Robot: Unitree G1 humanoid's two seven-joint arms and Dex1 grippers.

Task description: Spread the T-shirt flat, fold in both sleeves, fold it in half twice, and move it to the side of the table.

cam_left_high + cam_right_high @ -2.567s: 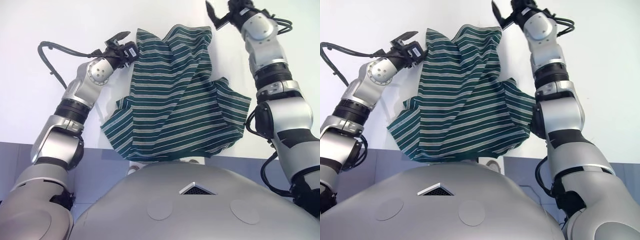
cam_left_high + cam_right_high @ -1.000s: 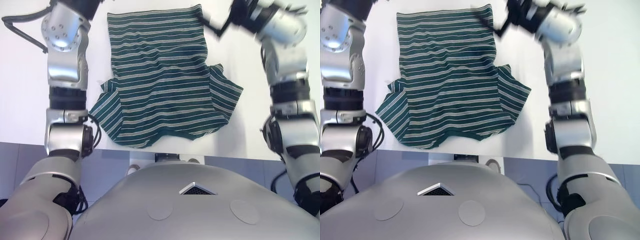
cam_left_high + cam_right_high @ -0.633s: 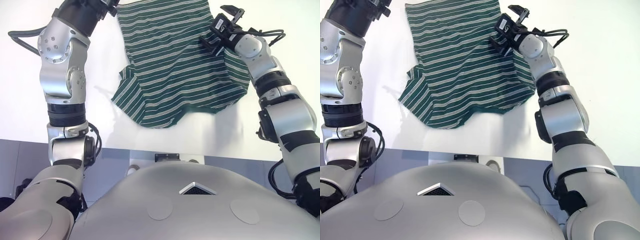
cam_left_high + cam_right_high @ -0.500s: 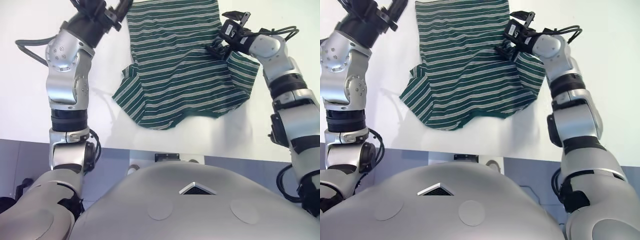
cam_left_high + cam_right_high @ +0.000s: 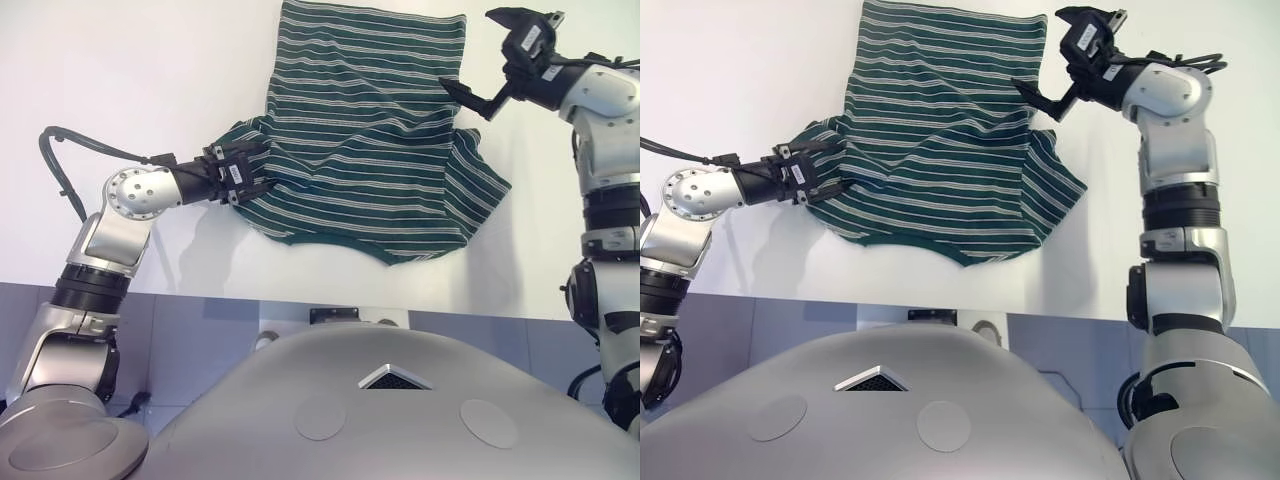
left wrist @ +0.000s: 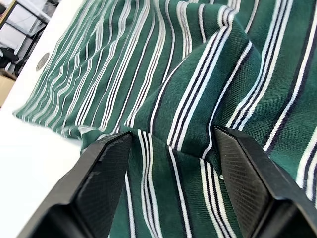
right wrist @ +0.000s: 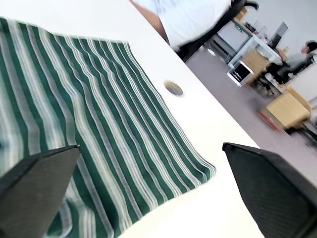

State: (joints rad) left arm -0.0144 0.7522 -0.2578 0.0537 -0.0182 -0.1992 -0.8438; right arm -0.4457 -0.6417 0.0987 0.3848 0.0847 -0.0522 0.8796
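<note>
T-shirt limp, light, rumpled near table front edge. Left gripper jaws spread astride sleeve bunch; right gripper released, empty. Pinch sleeve edges.

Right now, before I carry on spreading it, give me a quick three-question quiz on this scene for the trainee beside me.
1. True or false: the right gripper is shut on the T-shirt.
2. Where on the T-shirt is the left gripper, its fingers open around a raised fold? A) the far hem B) the sleeve on the robot's left C) the sleeve on the robot's right
3. In a few words: does the T-shirt lie flat on the table?
Key: 1 false: it hangs open above the cloth, holding nothing. 2 B. 3 No: it is wrinkled, with raised folds across it.
</note>
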